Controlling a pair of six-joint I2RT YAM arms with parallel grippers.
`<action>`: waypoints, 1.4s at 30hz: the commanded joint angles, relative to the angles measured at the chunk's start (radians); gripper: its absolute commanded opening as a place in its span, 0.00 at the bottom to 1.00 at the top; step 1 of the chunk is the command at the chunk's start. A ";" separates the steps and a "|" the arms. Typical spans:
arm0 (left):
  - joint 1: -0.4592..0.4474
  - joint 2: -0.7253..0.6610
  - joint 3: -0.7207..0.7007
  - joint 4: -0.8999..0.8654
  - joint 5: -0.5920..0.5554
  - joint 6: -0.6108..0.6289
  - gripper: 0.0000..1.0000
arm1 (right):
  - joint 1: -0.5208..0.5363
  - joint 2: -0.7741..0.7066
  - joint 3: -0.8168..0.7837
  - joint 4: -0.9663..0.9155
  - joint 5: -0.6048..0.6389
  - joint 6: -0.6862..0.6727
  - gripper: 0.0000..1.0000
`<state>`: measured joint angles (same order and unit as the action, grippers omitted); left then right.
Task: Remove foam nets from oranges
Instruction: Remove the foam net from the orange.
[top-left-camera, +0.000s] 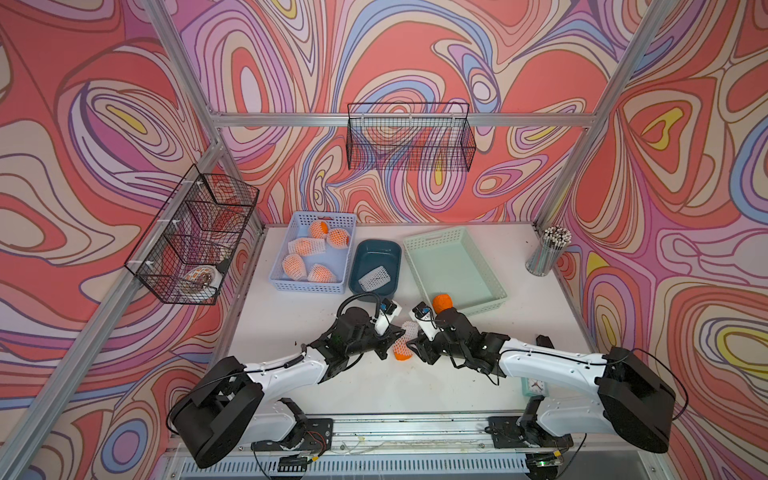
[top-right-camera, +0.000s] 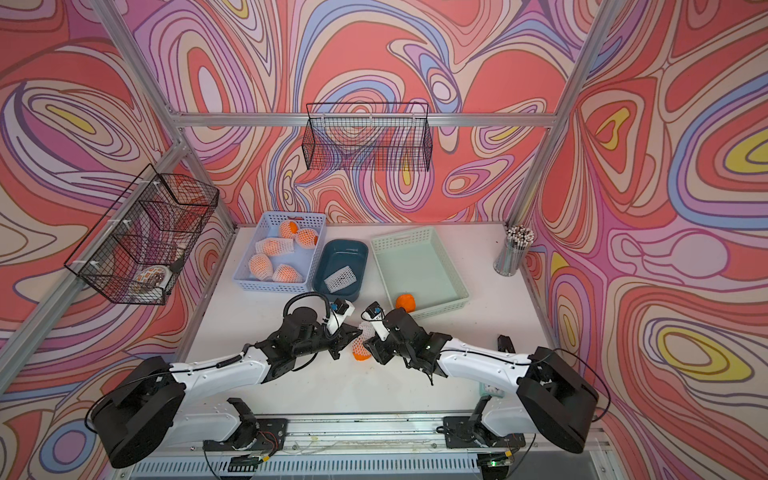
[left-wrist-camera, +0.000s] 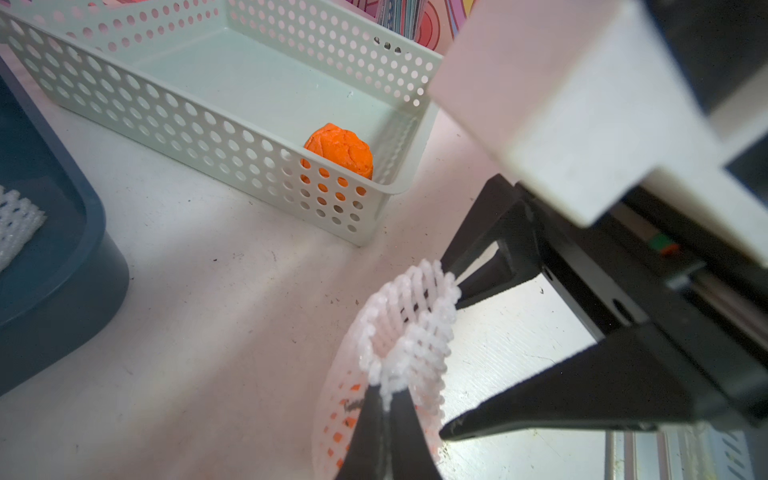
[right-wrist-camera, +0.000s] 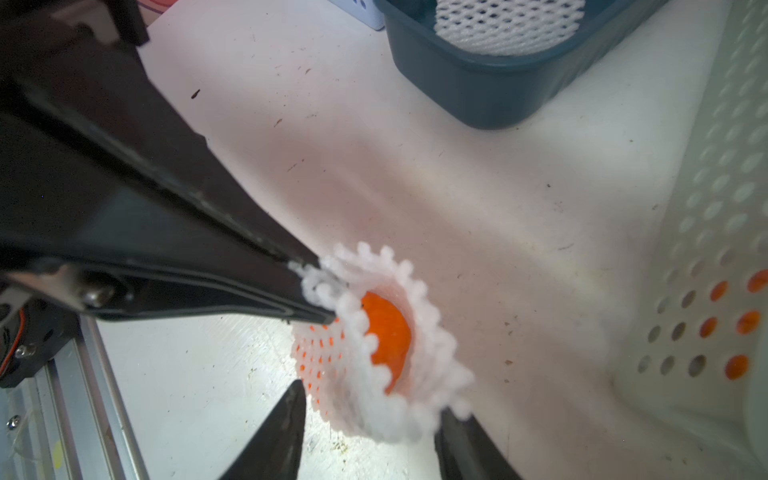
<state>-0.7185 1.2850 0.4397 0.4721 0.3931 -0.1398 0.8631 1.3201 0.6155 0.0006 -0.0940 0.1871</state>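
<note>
Stripped: one orange (top-left-camera: 441, 302). Remaining: five netted oranges (top-left-camera: 294, 266), left-of-centre basket (top-left-camera: 307, 287); sixth mid-frame, net (top-left-camera: 405, 336) pinched by left gripper (left-wrist-camera: 384, 399), right gripper (right-wrist-camera: 370, 405) jaws apart

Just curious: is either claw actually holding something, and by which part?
The left gripper pinches the foam net by its open rim; the orange sits inside. The right gripper stands open, holding nothing.

Free tabletop (top-left-camera: 282, 328) short of lavender basket (top-left-camera: 309, 286)
</note>
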 joint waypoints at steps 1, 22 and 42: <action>0.008 0.002 0.021 -0.011 0.016 -0.008 0.02 | -0.014 0.017 0.004 0.010 0.008 0.016 0.51; 0.031 0.052 0.003 0.071 0.029 -0.070 0.02 | -0.048 0.118 0.080 0.052 -0.065 0.015 0.15; 0.031 0.000 -0.004 0.082 -0.058 -0.167 0.21 | -0.050 0.090 0.153 -0.062 -0.060 0.043 0.00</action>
<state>-0.6918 1.3121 0.4400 0.5385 0.3695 -0.2710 0.8169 1.4288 0.7422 -0.0460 -0.1574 0.2272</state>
